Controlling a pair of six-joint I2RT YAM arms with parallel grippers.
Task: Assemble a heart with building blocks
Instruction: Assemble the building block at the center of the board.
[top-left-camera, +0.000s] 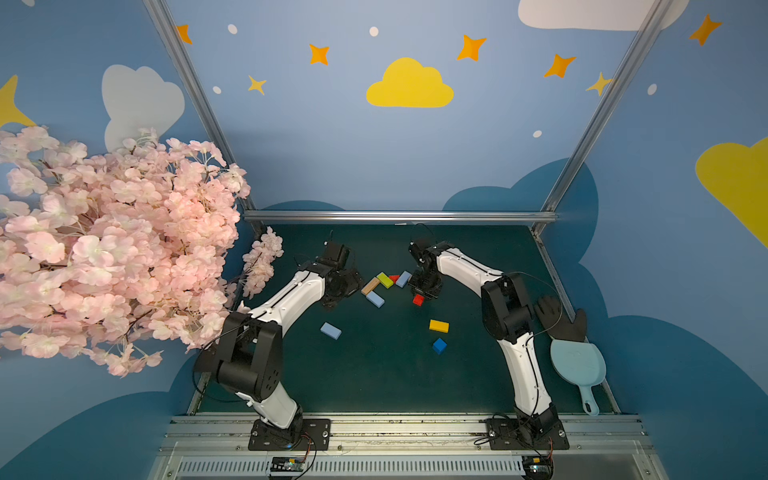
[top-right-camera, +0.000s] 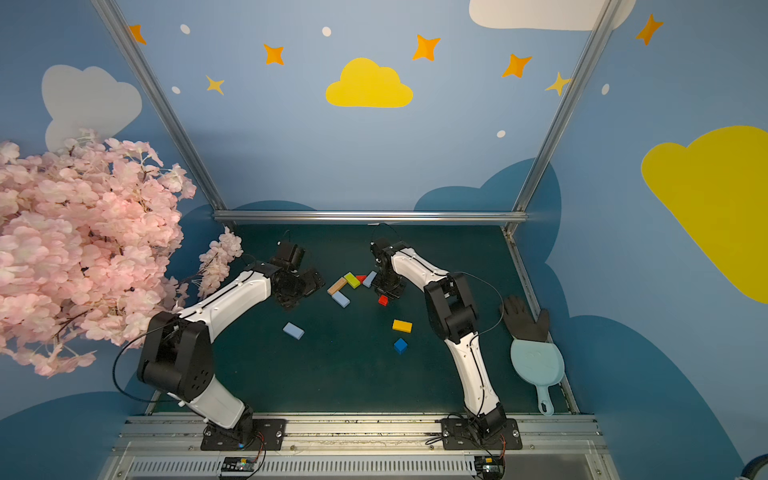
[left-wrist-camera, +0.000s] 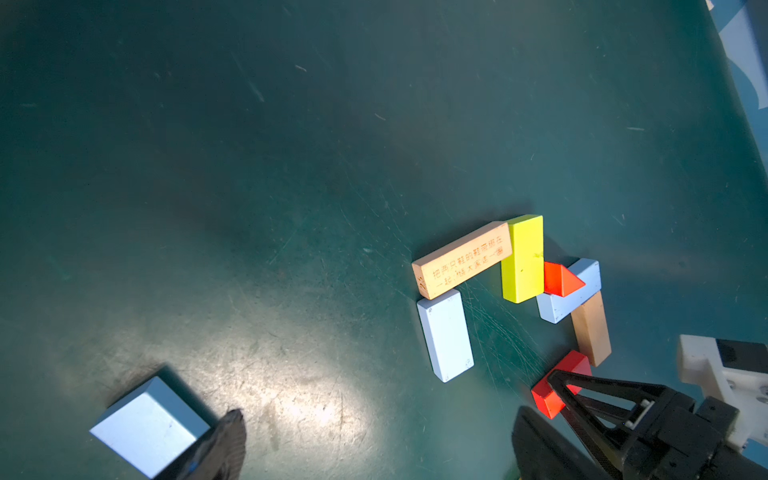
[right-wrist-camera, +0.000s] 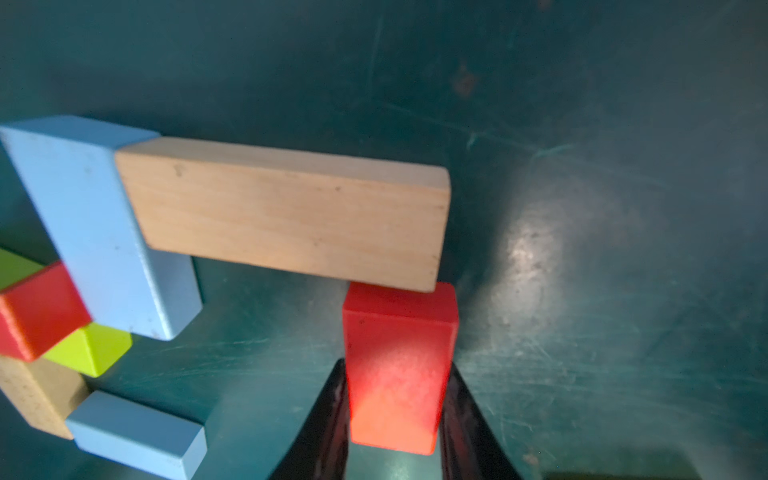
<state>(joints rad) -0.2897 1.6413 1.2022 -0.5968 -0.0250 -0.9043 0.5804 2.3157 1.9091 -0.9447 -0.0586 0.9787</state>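
Heart (top-left-camera: 385, 280): part-built, far-centre on the scuffed green tabletop (top-left-camera: 374, 374), between my two hands. Right hand (right-wrist-camera: 397, 368) is clamped on the red bar (right-wrist-camera: 399, 328), whose end sits against a plain tan bar (right-wrist-camera: 286, 212). In both top views that hand hides the tan bar. Left hand (left-wrist-camera: 376, 415) is spread wide and empty, fingers cut off by the frame edge. Blocks are matte painted wood, square-edged. Yellow bar (top-left-camera: 439, 326) and dark blue cube (top-left-camera: 439, 345) lie apart, nearer the arm bases.
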